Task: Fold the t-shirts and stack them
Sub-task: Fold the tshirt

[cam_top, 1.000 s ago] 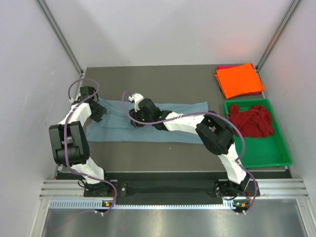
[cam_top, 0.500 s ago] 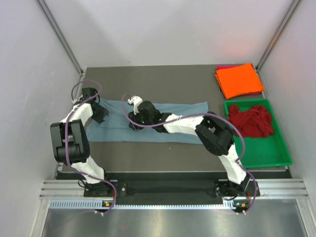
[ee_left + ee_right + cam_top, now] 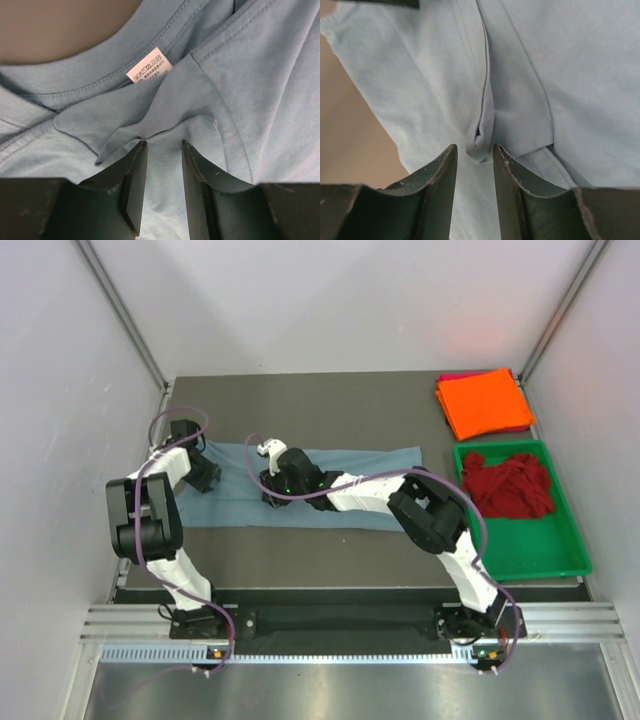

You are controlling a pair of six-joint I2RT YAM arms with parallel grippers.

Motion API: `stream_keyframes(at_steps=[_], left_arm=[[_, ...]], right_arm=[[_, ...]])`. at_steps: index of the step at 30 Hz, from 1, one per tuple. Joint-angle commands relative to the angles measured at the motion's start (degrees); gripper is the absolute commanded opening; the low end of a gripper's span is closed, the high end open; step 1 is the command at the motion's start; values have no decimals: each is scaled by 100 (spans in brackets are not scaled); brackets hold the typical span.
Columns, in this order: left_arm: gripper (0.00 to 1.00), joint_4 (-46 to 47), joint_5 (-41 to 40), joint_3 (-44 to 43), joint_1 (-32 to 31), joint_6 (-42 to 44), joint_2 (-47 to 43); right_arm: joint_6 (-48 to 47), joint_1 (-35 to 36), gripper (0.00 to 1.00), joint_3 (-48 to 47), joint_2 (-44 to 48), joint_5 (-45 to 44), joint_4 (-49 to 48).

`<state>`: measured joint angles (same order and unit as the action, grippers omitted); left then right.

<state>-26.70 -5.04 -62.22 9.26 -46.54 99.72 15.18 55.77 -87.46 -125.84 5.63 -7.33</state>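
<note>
L gripper point(image 3: 162, 144) & R gripper point(image 3: 475, 147) are each part open at a fold of the blue-grey t-shirt point(image 3: 370, 462).
L fingers sit close together w/ a puckered ridge of cloth between the tips, just below the collar point(image 3: 95, 75) & its white label point(image 3: 149, 66). R fingers are likewise narrow, w/ a hem fold bunched between them nr the shirt's edge. Shirt lies spread lengthwise on the table point(image 3: 300, 400), centre-left. Far right corner: orange t-shirt point(image 3: 482, 403) folded atop the magenta-pink t-shirt point(image 3: 452, 375), of which only a sliver shows. Dark red t-shirt point(image 3: 510, 485) lies crumpled in the green tray point(image 3: 530, 562), on the near side of that stack.
</note>
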Motion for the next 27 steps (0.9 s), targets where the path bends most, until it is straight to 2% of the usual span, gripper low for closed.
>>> stream_keyframes(at_steps=[1, 3, 5, 6, 7, 9, 10, 15, 24, 27], left_arm=[[39, 112, -199, -212, -20, 14, 91], [38, 112, -217, -230, -20, 14, 126], [38, 103, -260, -238, -12, 14, 161], [38, 95, -287, -247, -20, 14, 162], [39, 95, -322, -247, -20, 23, 188], [39, 68, -436, -273, -29, 58, 232], [39, 68, -480, -282, -20, 75, 241], [39, -55, -796, -370, -47, 198, 267], [39, -195, -938, -589, -170, 409, 302], [40, -406, -946, -870, -196, 497, 224]], right_arm=[[55, 74, 35, -254, -116, -53, -207], [46, 66, 34, -254, -151, -53, -216], [55, 66, 30, -245, -169, -70, -233], [55, 66, 26, -210, -160, -88, -233], [29, 66, 15, -175, -134, -106, -268], [3, 48, 2, 8, -3, -167, -382], [-6, 40, 0, 71, 50, -167, -426], [2, -13, 0, 519, 393, -124, -629], [178, -101, 0, 230, 201, -9, -340], [248, -189, 14, 72, 183, -53, -234]])
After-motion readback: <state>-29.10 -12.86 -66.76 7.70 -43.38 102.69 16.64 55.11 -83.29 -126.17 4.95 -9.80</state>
